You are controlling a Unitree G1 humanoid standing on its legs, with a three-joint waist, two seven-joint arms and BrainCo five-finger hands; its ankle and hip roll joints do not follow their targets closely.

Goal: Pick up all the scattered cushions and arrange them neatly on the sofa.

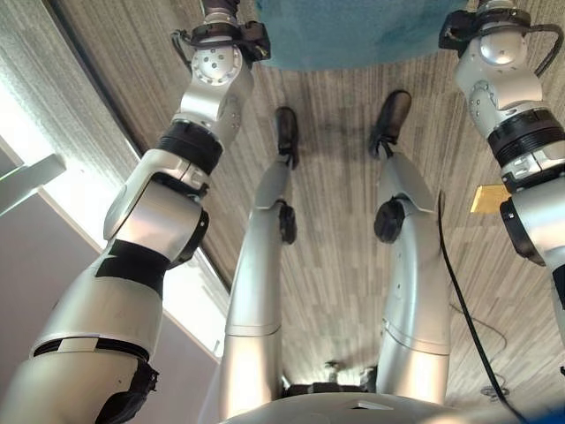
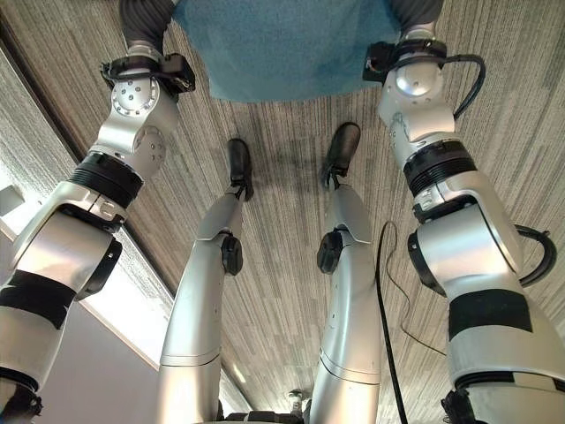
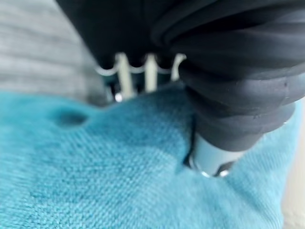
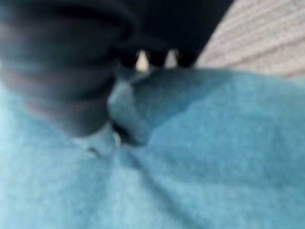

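1. We see the teal woven-fabric cushion (image 2: 282,44) lying on the striped grey carpet floor (image 2: 291,265), spanning between our two hands, its long axis running from one hand across to the other.
2. Our left hand (image 3: 209,152) presses into the cushion's edge on its side; the thumb dents the cloth and the fingers reach past the far rim, so we judge it still closing on the cushion.
3. Our right hand (image 4: 102,140) does likewise at the opposite end, thumb sunk in a fold.
4. Both hands are equally near; the lift calls for both together.
5. No label or writing is readable.
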